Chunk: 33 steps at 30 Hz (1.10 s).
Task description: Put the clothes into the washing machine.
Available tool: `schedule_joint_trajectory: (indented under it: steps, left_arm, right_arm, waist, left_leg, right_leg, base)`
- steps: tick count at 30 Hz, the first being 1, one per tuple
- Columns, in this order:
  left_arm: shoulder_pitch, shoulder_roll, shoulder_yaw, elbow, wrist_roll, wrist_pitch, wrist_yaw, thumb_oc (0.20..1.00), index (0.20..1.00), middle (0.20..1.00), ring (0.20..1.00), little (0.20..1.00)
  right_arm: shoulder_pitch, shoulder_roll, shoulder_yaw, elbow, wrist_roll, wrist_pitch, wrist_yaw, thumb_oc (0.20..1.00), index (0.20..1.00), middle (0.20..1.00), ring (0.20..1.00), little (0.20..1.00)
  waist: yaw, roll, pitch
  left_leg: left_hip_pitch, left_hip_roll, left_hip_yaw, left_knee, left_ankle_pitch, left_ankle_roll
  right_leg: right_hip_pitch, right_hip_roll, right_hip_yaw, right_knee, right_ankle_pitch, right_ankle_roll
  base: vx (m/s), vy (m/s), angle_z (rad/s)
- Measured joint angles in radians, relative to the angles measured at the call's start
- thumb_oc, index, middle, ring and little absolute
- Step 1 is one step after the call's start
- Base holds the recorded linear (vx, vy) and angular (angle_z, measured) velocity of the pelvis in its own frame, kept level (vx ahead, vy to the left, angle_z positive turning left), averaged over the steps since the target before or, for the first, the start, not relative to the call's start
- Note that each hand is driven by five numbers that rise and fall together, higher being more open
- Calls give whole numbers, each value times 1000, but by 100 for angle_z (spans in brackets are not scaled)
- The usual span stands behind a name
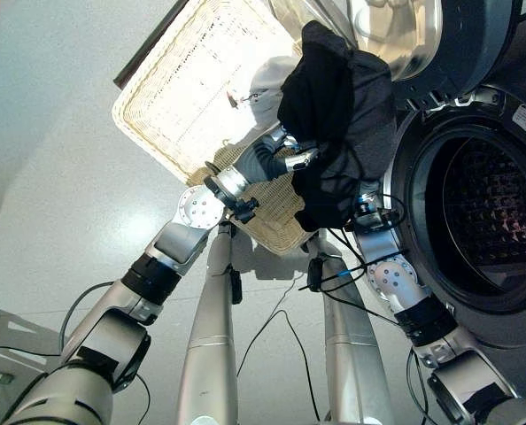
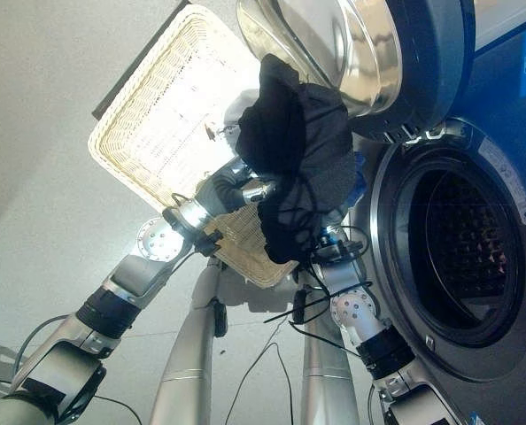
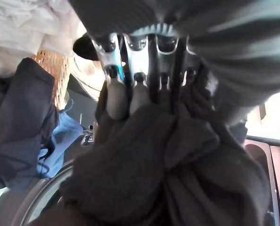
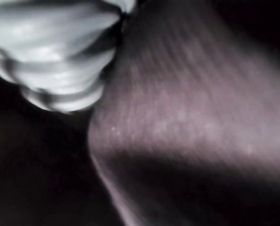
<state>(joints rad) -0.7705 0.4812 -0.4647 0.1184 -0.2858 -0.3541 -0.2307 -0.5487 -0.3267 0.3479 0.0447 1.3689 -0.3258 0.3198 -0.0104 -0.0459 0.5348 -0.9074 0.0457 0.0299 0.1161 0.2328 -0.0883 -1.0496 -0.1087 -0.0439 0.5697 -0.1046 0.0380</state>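
Dark cloth is what you are carrying: your left hand (image 3: pixel 144 89) is curling its fingers into the dark garment (image 1: pixel 338 115), lifted clear of the wicker basket (image 1: pixel 183 88). Your right hand is buried under the bundle, so its grip cannot be told. You are holding it beside the washing machine drum (image 1: pixel 484 221), door open, nothing visibly inside yet. A white garment (image 1: pixel 267 80) is waiting in the basket.

One wicker basket (image 1: pixel 192 88), one washing machine (image 1: pixel 475 221), one dark garment (image 1: pixel 343 115).

2 head eyes downward; wrists close-up
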Motion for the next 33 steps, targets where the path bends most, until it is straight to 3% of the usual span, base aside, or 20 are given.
schedule_joint_trajectory:
  steps: [7, 19, 25, 29, 33]
  left_arm:
    - [5, 4, -15, -18, 81, 22, 78, 1000, 1000, 1000, 1000, 1000]
    - [-2, 69, -31, -23, 274, 140, 155, 1000, 1000, 1000, 1000, 1000]
    - [-8, 72, -34, -22, 274, 172, 191, 1000, 1000, 1000, 1000, 1000]
    - [-1, 71, -33, -15, 273, 172, 276, 1000, 1000, 1000, 1000, 1000]
    - [61, 73, 20, 116, 274, 200, 462, 1000, 1000, 1000, 1000, 1000]
  right_arm:
    - [1, 0, -20, 3, 19, -21, 20, 200, 200, 200, 200, 200]
    - [5, -18, -44, 11, 33, -24, 44, 200, 200, 200, 200, 200]
    - [4, -20, -44, 18, 36, -25, 44, 200, 200, 200, 200, 200]
    - [2, -20, -44, 19, 36, -26, 44, 200, 200, 200, 200, 200]
    - [-16, 6, -87, -7, 35, -64, 81, 200, 200, 200, 200, 200]
  waist:
    - [1, 0, 0]
    - [4, 0, 0]
    - [6, 0, 0]
    - [7, 0, 0]
    - [2, 10, 0]
  left_leg:
    - [-1, 0, 0, 0, -1, -1]
    - [-3, 1, -1, -3, -1, -2]
    - [-3, 2, -1, -2, -1, -2]
    - [-3, 2, -1, -1, -1, -1]
    - [-3, 4, -2, 0, -1, -1]
  right_leg:
    - [-1, 0, -1, -1, 0, 0]
    - [-1, -1, -3, -6, 0, -1]
    - [-1, -3, -3, -6, 1, -1]
    - [0, -3, -3, -6, 2, -3]
    - [1, -3, -4, -6, 2, -3]
  base:
    - [0, 0, 0]
    - [0, 0, 0]
    - [0, 0, 0]
    - [0, 0, 0]
    - [0, 0, 0]
